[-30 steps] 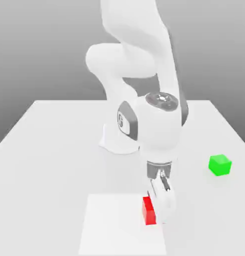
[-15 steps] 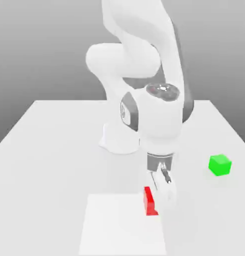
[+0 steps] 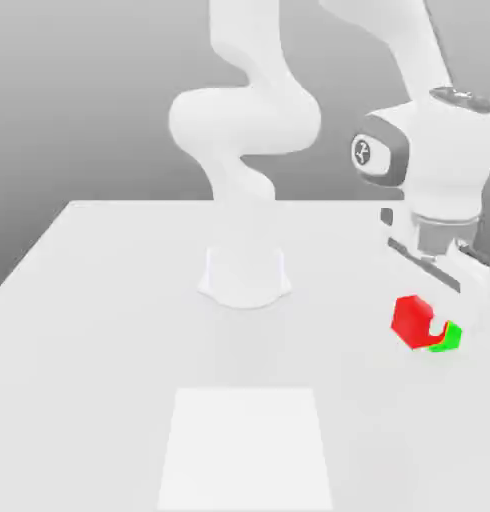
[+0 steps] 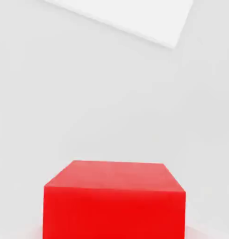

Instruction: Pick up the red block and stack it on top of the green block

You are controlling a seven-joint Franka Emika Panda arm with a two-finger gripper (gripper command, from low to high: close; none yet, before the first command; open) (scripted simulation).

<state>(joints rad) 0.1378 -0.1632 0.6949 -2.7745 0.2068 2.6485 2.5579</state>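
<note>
The red block (image 3: 413, 321) hangs off the table at the exterior view's right, with my gripper (image 3: 435, 306) shut on it. It is tilted in that view. Just behind and below it, a corner of the green block (image 3: 449, 337) peeks out on the table; most of it is hidden by the red block. In the hand view the red block (image 4: 114, 200) sits close to the camera, with bare table beyond it.
The arm's white base (image 3: 244, 276) stands at the middle back of the light grey table (image 3: 109, 320). A paler square patch (image 3: 245, 446) lies on the table near the front edge, and also appears as the patch (image 4: 135, 18) in the hand view.
The fingers closed on the red block over the pale patch. The arm then lifted it and swung it to the exterior view's right, next to the green block.
</note>
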